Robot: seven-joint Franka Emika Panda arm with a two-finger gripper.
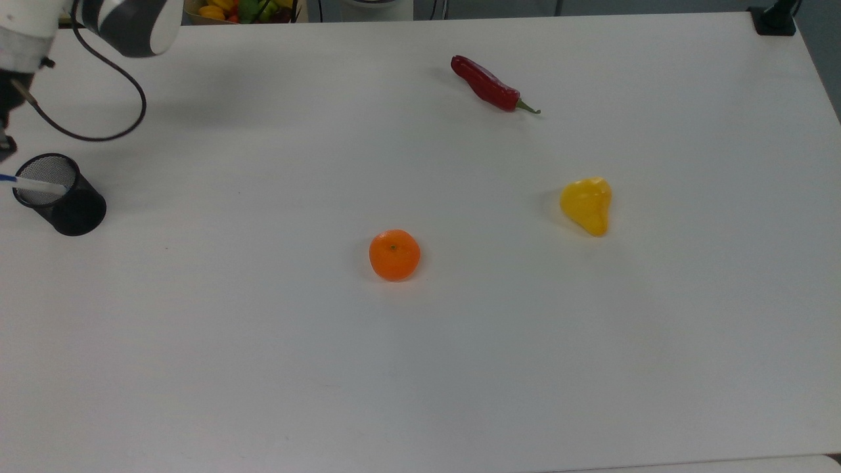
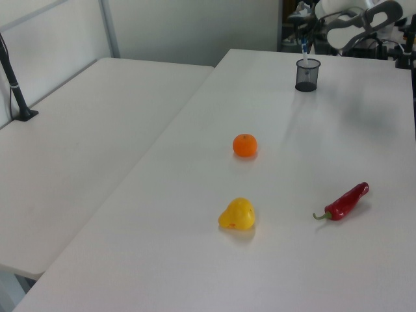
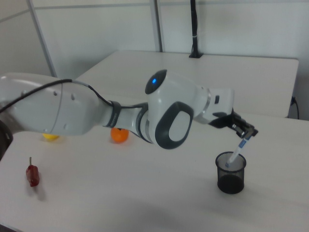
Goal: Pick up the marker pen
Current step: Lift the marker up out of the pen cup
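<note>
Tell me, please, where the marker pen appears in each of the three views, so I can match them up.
Top view: the marker pen is at the far left edge, slanting out of the black mesh cup.
Left view: near the top, right of centre, standing out of the cup.
Right view: lower right, slanting up from the cup to the gripper.
Shared landmark: the orange.
</note>
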